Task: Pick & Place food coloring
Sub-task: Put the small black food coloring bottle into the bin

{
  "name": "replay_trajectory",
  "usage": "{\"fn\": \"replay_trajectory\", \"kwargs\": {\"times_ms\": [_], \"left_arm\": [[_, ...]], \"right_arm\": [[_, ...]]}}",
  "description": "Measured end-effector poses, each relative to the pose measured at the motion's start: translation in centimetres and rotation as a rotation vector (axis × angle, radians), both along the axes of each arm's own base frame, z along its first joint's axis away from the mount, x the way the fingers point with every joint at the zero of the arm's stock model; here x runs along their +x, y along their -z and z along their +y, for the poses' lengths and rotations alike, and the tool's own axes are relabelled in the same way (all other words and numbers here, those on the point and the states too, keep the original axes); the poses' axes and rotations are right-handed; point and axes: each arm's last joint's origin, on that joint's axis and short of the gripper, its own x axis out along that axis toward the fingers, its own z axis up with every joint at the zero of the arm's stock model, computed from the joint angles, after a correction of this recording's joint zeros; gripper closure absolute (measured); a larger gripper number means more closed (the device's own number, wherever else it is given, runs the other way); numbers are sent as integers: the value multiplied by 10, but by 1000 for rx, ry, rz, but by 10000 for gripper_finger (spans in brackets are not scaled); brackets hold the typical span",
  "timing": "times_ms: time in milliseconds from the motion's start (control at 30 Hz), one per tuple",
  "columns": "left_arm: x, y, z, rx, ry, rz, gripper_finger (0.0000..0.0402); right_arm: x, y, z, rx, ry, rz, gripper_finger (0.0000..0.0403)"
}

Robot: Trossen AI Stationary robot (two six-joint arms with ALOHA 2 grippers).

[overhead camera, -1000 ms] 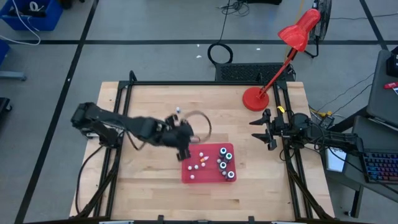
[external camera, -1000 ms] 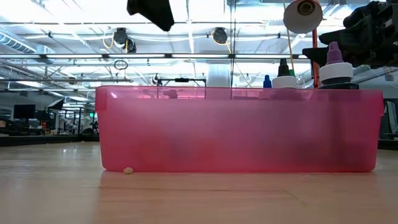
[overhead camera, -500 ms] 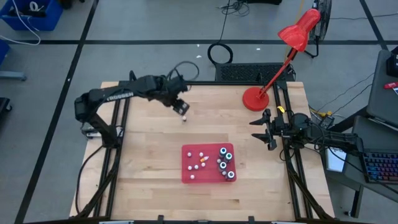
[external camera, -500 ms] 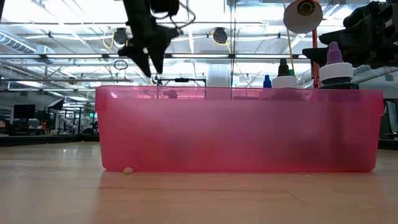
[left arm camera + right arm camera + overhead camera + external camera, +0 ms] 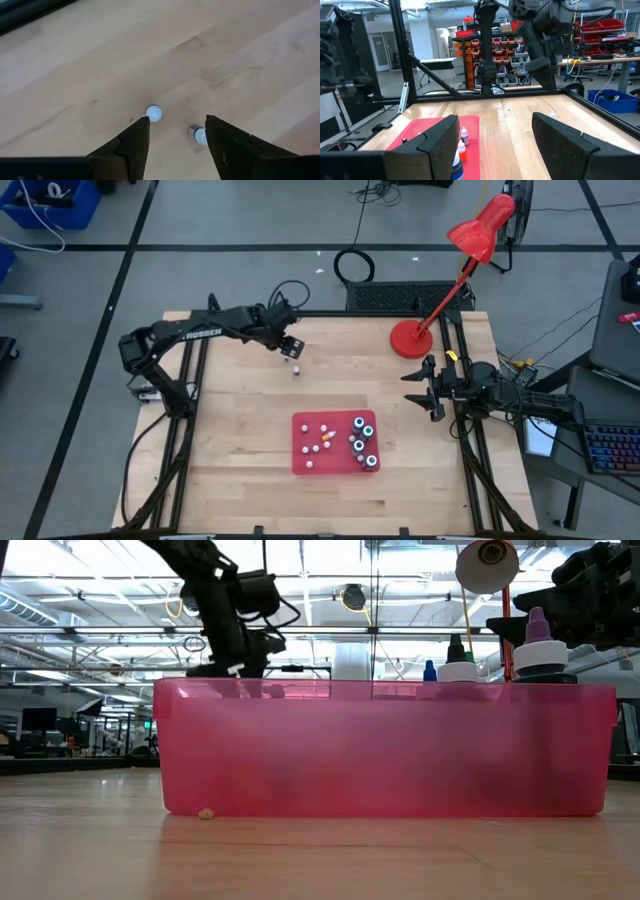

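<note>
Two round-capped food coloring bottles on grainy wood; left claw spread.

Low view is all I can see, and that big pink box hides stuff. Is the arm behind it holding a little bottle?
Observer: No. The left gripper is open and hovers over the far side of the table with nothing between its fingers.
Operator: What's under it?
Observer: Two tiny white-capped bottles sit on the bare wood. One bottle is by a fingertip and the other bottle is close beside it. Both are outside the red tray.
Operator: And the other arm?
Observer: The right gripper waits open at the table's right edge, holding nothing.
</note>
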Motion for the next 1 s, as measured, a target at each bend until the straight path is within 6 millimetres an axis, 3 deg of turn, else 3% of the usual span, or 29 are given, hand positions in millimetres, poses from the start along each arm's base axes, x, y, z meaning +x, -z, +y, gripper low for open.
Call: {"fn": "replay_trajectory", "kwargs": {"times_ms": [367,500,733,1000], "left_arm": [[-8,32,-3,6,9,23,189],[0,42,-2,10,22,22,188],[7,75,8,-22,60,112,187],[7,99,19,-54,38,153,187]], "right_arm": [[0,0,0,0,0,0,165],[0,0,0,0,0,0,165],[0,0,0,0,0,0,165],[0,-1,0,-1,0,-4,165]]}}
